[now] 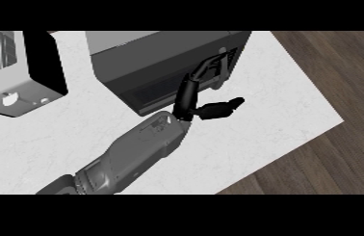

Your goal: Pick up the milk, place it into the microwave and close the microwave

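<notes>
A: Milk, where?
B: No carton in sight anywhere on the counter. Can't tell where it is. Only closed faces of the microwave (167,54) show from above.

A: Microwave pos?
B: Back of the white counter (270,114), centre-right, set at a slant. Dark grey top; dark front w/ window faces down and slightly right. Door looks flush w/ the body, no gap seen.

A: Hand on it?
B: Left hand (186,100), black, comes up from the lower left on a grey forearm (131,153). Fingers (204,70) bent at the middle joint, tips against the front's right end near the corner. Thumb (222,106) sticks out to the right, over bare counter, apart from the fingers. Hand is spread, nothing held in it.

A: R. hand?
B: Doesn't show in the view.

A: Surroundings?
B: Grey appliance (21,81) at far left, light metal face w/ round holes, black side panel turned toward the microwave. A strip of bare counter lies btw. the two; they don't touch. Wood floor (320,153) beyond the counter's right and lower-right edge.

A: Obstructions?
B: Forearm crosses the counter diagonally and ends just below the microwave's front. Fingers overlap the front's right end, so what's under them can't be made out. Counter to the right of the thumb is bare marble.
</notes>
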